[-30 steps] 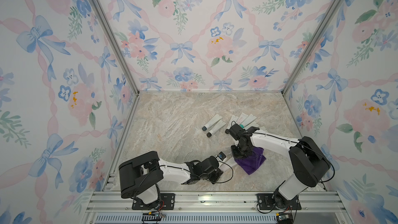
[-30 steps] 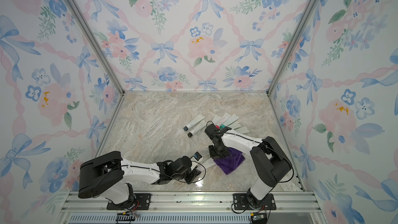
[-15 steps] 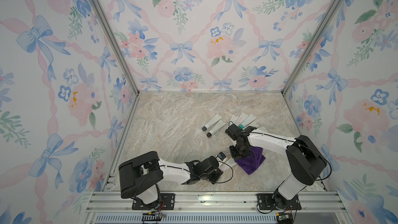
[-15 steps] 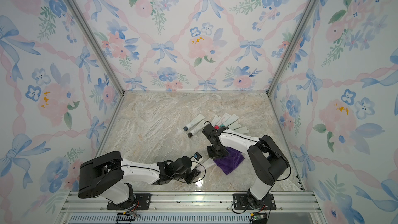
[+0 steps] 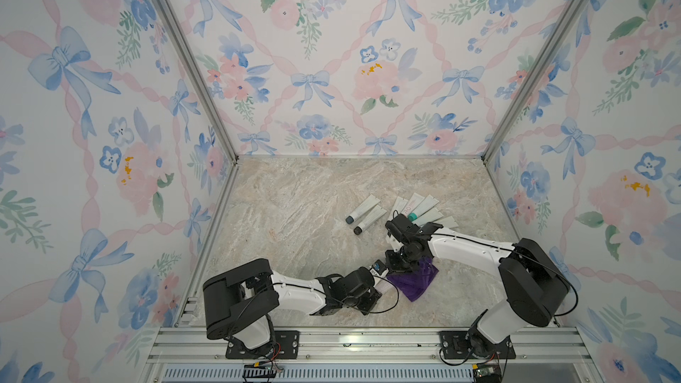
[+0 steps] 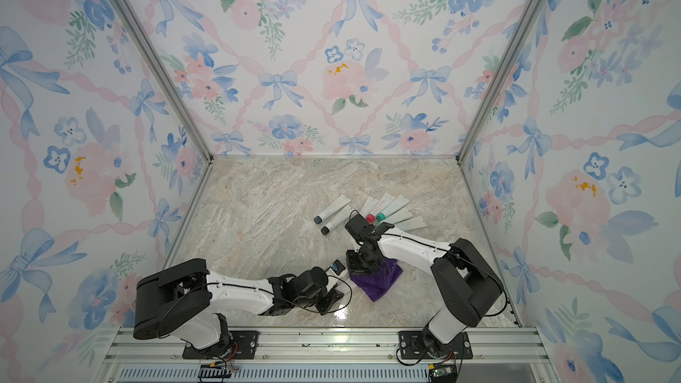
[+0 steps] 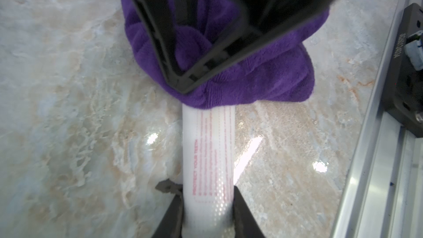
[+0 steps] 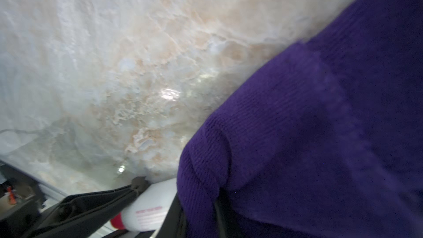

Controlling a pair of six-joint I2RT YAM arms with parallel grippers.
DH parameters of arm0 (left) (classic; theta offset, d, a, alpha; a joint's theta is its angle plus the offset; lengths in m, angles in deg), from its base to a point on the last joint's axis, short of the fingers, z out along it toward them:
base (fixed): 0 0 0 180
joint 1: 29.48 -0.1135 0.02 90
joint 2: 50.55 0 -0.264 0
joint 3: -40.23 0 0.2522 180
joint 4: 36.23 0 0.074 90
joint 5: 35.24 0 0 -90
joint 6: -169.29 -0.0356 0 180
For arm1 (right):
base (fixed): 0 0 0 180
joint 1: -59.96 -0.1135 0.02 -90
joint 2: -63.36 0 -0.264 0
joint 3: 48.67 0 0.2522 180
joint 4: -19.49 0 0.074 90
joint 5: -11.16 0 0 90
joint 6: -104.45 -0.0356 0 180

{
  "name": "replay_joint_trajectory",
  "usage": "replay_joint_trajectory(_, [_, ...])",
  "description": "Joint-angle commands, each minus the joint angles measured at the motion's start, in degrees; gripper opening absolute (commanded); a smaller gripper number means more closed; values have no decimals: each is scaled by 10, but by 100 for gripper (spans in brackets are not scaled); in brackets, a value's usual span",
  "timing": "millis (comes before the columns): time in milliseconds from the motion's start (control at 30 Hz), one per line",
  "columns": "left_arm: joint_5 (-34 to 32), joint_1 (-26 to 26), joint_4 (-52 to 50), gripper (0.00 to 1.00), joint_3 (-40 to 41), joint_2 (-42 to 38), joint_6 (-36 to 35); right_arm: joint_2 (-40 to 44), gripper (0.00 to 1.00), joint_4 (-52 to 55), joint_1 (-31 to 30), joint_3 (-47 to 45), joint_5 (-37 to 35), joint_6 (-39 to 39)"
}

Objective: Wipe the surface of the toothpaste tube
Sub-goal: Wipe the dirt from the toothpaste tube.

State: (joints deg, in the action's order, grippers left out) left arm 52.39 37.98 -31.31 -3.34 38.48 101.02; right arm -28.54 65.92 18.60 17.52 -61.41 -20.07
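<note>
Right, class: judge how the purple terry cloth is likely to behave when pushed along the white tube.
Probably floppy: the purple terry cloth bunches in folds and drapes over the white plastic toothpaste tube. Likely light and grippy rather than slippery, given its ribbed pile. It should not roll, but may crumple.

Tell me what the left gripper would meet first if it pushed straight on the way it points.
Most likely the table top, just under the toothpaste tube held by the left gripper.
</note>
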Motion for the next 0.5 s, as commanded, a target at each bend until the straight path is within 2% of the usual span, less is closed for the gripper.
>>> replay_joint_trajectory(0, [-10, -1, -20, 31, 5, 8, -6, -11, 20, -106, -23, -51, 178, -64])
replay_joint_trajectory(133, [-10, -1, -21, 31, 5, 8, -5, 3, 20, -115, -21, -74, 190, -70])
replay_joint_trajectory(267, [-10, -1, -20, 31, 5, 8, -6, 7, 20, -9, -14, -62, 105, -20])
replay_joint_trajectory(467, [-11, 0, -20, 31, 5, 8, -6, 35, 20, 132, -3, -38, -92, 29])
